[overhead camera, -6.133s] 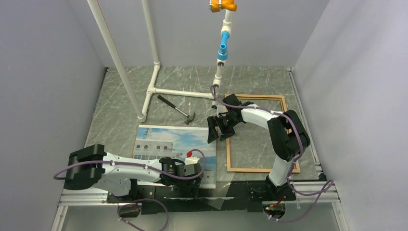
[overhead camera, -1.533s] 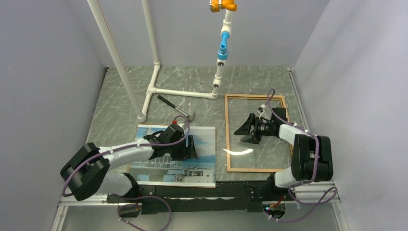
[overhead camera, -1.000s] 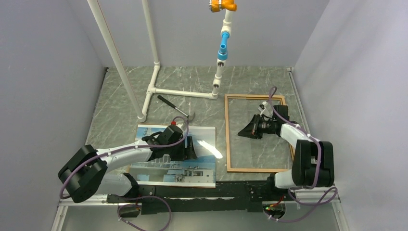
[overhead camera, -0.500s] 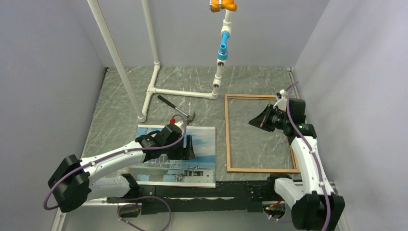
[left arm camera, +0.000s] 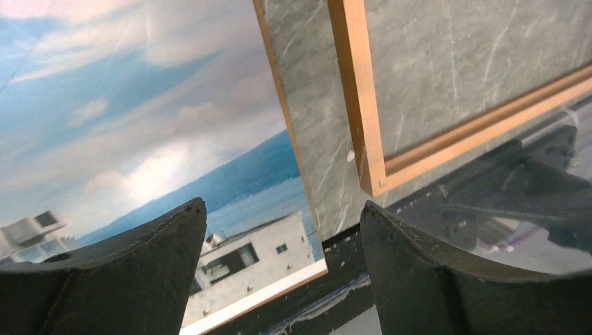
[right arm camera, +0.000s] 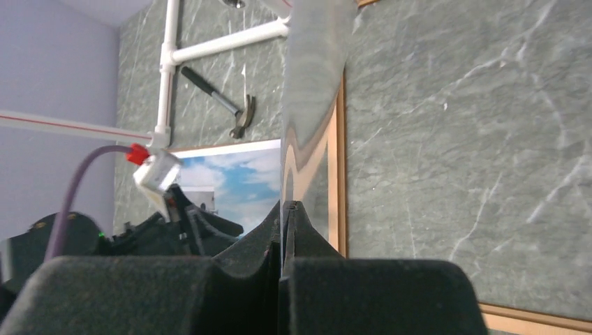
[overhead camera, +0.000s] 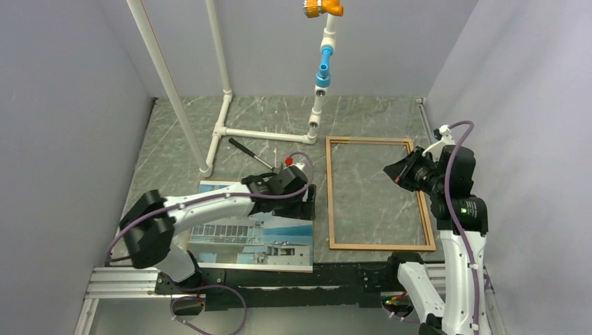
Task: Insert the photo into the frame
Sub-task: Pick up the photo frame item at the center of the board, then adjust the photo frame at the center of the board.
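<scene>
On table [overhead camera: 174, 160], photo [overhead camera: 237, 237] lay flat just left of frame [overhead camera: 328, 195], apart. Left gripper [left arm camera: 283, 209] hovered over photo's right edge, jaws spread. Right gripper [right arm camera: 282, 209] above frame's right rail, jaws pinching thin clear sheet [right arm camera: 311, 84].

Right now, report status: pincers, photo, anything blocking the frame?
Left pincer open, over right edge of photo. Right pincer shut on clear sheet. Photo flat beside frame. Hammer beyond photo.
</scene>
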